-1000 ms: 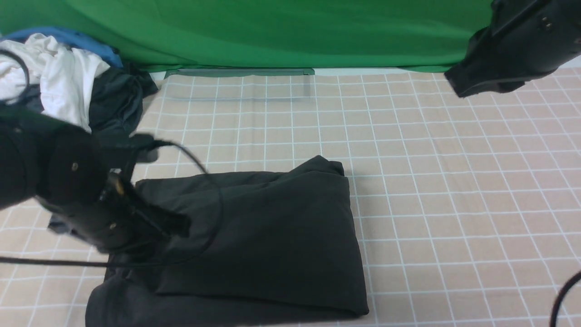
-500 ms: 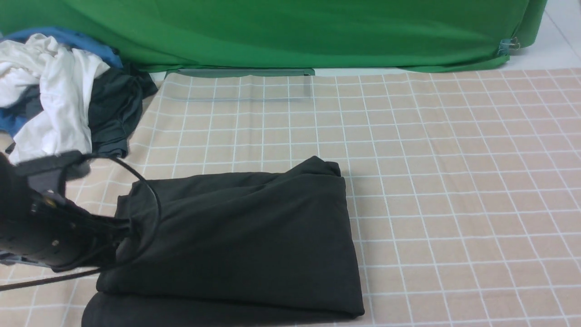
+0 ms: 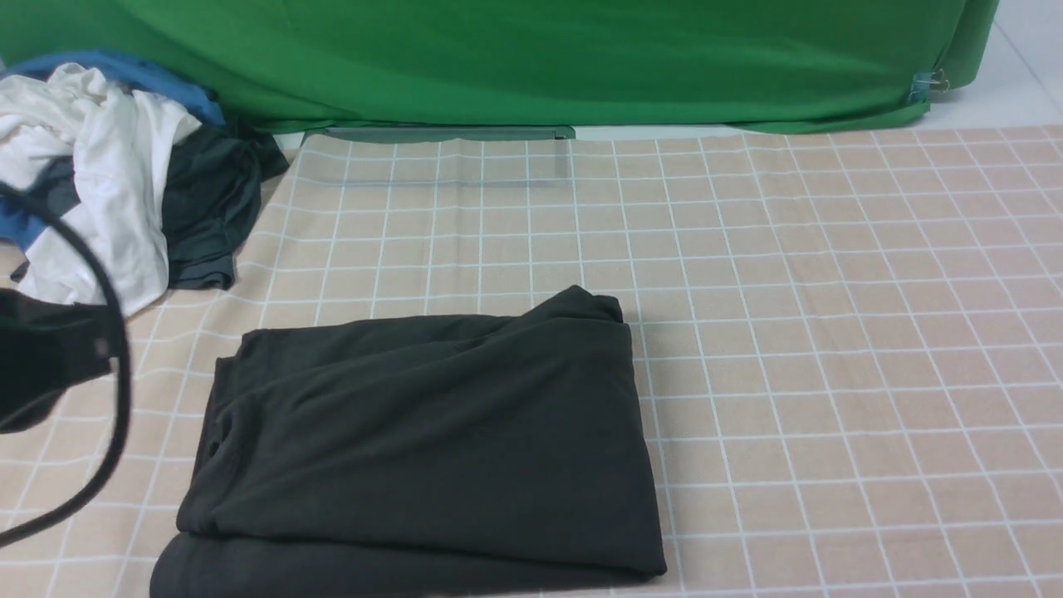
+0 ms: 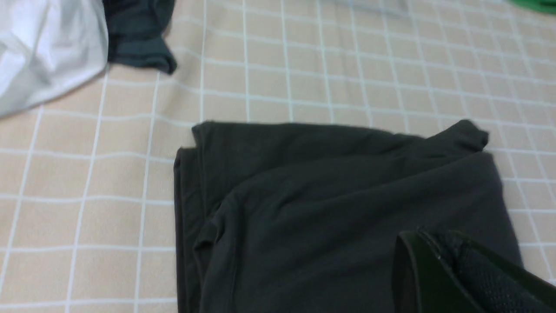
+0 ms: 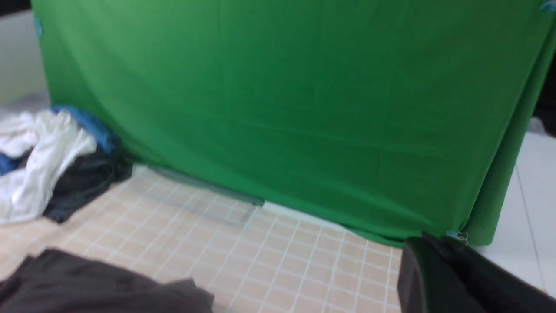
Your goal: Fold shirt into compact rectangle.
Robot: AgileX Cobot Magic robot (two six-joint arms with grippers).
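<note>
Left gripper (image 4: 438, 265): fingers closed together, empty, raised above the near-left part of the shirt (image 3: 423, 448) without touching it; its arm (image 3: 41, 365) and a looping black cable (image 3: 116, 365) show at the left edge of the front view. Right gripper (image 5: 438, 274): closed, empty, held high and well apart from the shirt, facing the green backdrop (image 3: 531, 58). Shirt: black, folded into a rough rectangle of stacked layers, lying flat on the beige checked cloth (image 3: 830, 332), near the front, left of centre. Far left corner: heap of white garment (image 3: 100, 174), dark grey garment (image 3: 208, 199) and blue fabric (image 3: 133, 75).
</note>
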